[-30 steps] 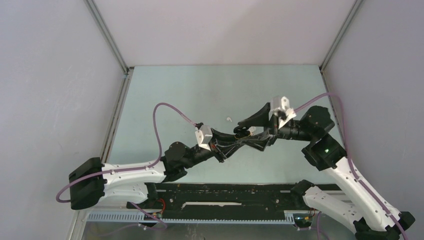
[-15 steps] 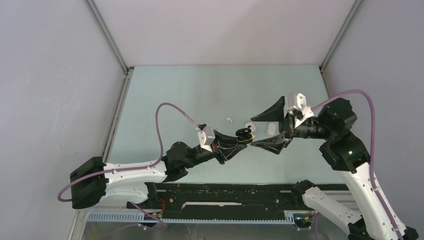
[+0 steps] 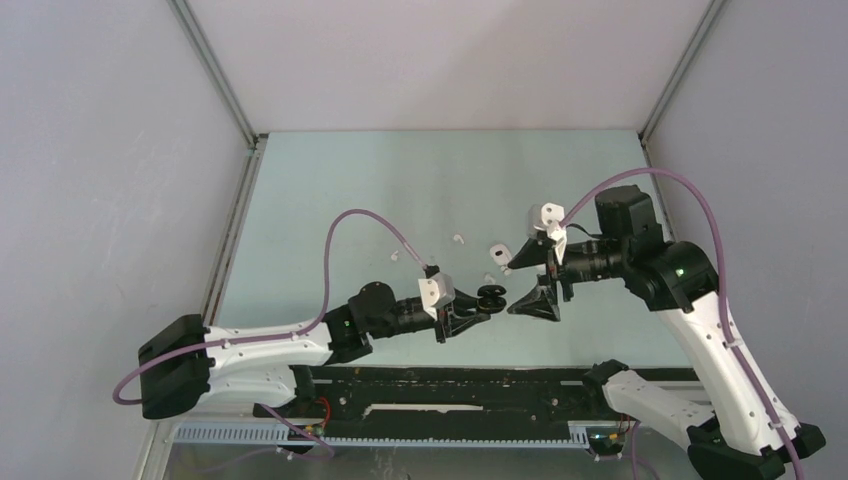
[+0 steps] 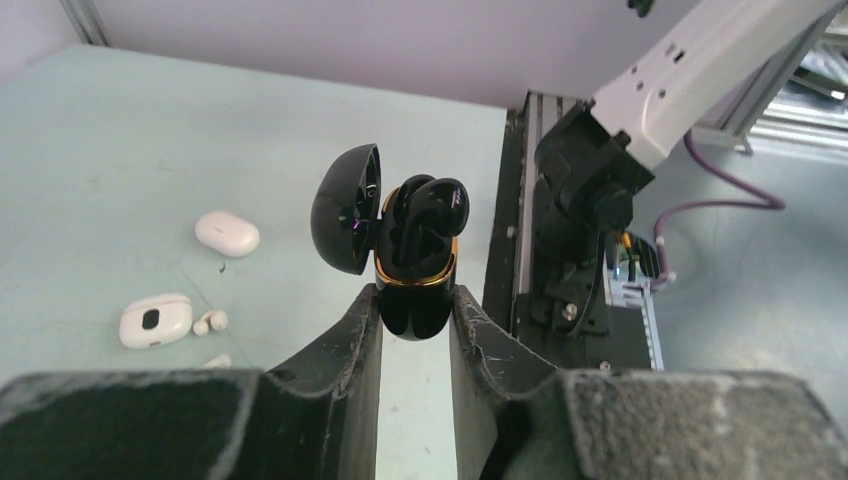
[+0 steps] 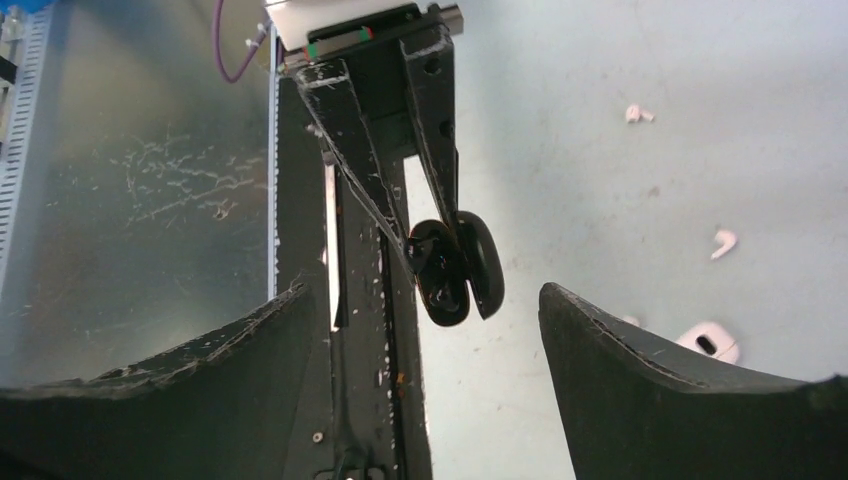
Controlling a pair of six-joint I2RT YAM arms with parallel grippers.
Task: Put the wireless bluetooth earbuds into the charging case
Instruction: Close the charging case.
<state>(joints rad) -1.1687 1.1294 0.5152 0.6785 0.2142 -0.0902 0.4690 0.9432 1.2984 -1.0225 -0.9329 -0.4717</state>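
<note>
My left gripper [image 4: 413, 300] is shut on the lower body of a black charging case [image 4: 415, 285] with a gold rim, held above the table. Its lid [image 4: 345, 210] hangs open to the left. Two black earbuds [image 4: 430, 205] sit in the case with their tops sticking out. In the top view the case [image 3: 490, 297] is just left of my right gripper [image 3: 520, 277], which is open and holds nothing. The right wrist view shows the case [image 5: 455, 270] ahead of the wide-apart fingers [image 5: 250, 350], apart from them.
On the table lie a closed white case [image 4: 227, 233], a second white case [image 4: 155, 320] and loose white earbuds [image 4: 210, 321]. From above, a white earbud [image 3: 459, 239] and a white case [image 3: 497, 253] lie behind the grippers. The black base rail [image 3: 450, 385] runs along the near edge.
My right gripper has let go of the case area, opened wider and drawn back to the right. The left gripper has carried the case down.
</note>
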